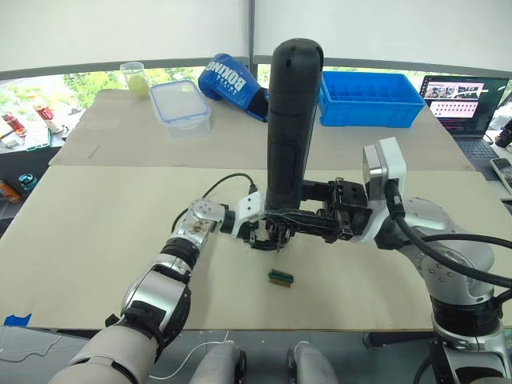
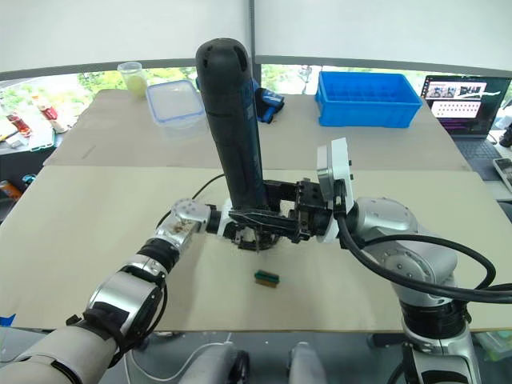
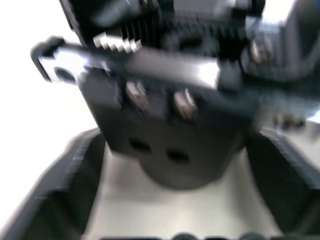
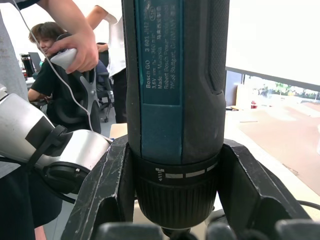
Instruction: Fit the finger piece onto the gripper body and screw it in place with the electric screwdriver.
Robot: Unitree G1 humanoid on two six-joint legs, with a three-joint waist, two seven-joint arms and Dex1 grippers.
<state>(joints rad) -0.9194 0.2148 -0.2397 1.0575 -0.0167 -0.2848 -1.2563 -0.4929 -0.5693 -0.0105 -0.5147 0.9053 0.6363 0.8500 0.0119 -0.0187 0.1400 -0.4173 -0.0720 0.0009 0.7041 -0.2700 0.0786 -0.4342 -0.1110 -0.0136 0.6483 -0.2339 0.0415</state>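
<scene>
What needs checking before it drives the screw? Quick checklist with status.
1. Right gripper clamped on the electric screwdriver: ok.
2. Screwdriver upright, bit end down over the work: ok.
3. Left gripper bracketing the gripper body: fingers sit either side; contact cannot tell.
4. Bit seated in a screw head: cannot tell, hidden between the grippers.
5. Finger piece fitted flush: cannot tell.
6. Small green-and-brown block lying apart from the work: ok.

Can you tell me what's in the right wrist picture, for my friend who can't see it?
The right gripper is shut on the electric screwdriver, a thick dark blue-black handle standing upright between its two black fingers. Part of the silver left arm sits beside it, and behind it a person's hand holds a small white device.
</scene>
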